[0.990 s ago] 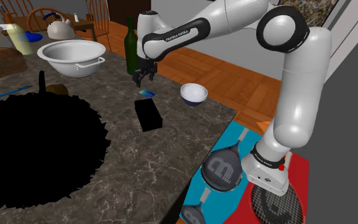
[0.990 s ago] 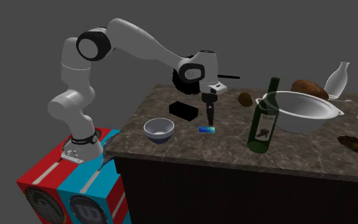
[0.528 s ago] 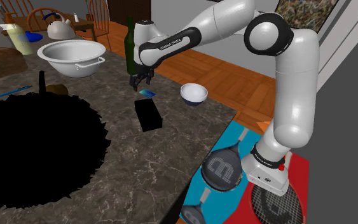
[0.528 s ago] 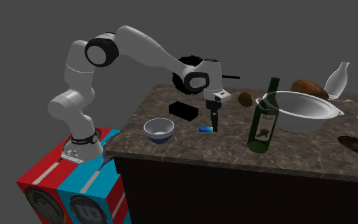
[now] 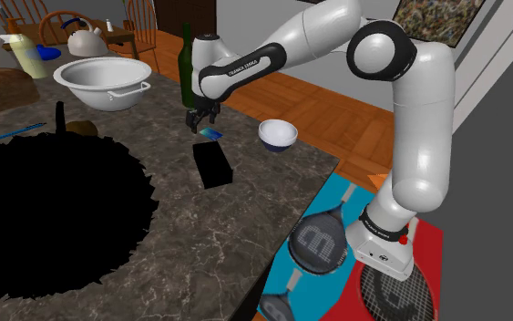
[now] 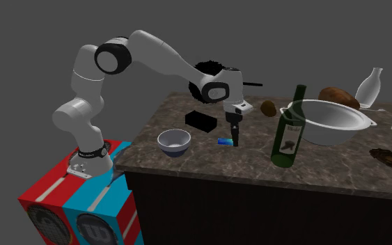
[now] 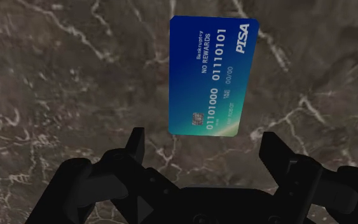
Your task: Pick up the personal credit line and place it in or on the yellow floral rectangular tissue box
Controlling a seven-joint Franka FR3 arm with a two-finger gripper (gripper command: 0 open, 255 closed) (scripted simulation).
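Observation:
A blue credit card (image 7: 212, 73) lies flat on the dark marble counter (image 7: 56, 95). My gripper (image 7: 203, 137) hangs just above it, open, with the fingers apart at the card's near end and not touching it. In the shoulder view the gripper (image 5: 198, 121) hovers at the card's (image 5: 211, 134) far-left side. The second exterior view puts the gripper (image 6: 234, 140) right beside the card (image 6: 225, 142). A rectangular box, drawn plain black (image 5: 213, 166), rests on the counter a short way from the card, toward the stand (image 6: 200, 120).
A small white bowl (image 5: 278, 134) stands near the counter edge by the card. A green bottle (image 5: 188, 68) and a large white bowl (image 5: 104, 82) stand farther back. A ragged black area (image 5: 54, 219) covers the counter at the shoulder view's left.
The gripper has come down and drifted slightly toward the shoulder view's left, closing in on the card. The card and the box have not moved.

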